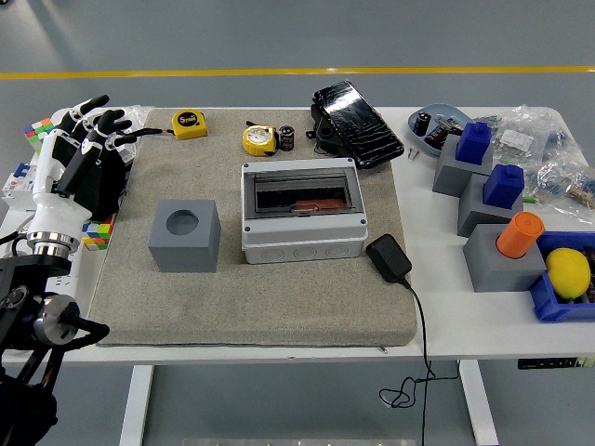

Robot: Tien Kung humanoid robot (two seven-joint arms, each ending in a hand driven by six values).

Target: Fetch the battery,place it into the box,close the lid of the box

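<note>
The battery (pixel 286 138) is a small black cylinder standing on the grey mat near the far edge, just right of a yellow tape measure (pixel 261 139). The grey plastic box (pixel 302 209) sits in the middle of the mat; its dark see-through lid (pixel 304 192) shows something orange-red inside. My left hand (pixel 85 137) is raised at the mat's far left edge, fingers spread and holding nothing. It is well left of the battery and the box. My right hand is out of view.
A grey cube with a round hole (pixel 184 235) stands left of the box. A black charger (pixel 389 257) with its cable lies to the box's right. A black wrapped object (pixel 358 124), a second tape measure (pixel 190 123), grey and blue blocks (pixel 483 177) and colour cubes (pixel 98 232) surround the mat.
</note>
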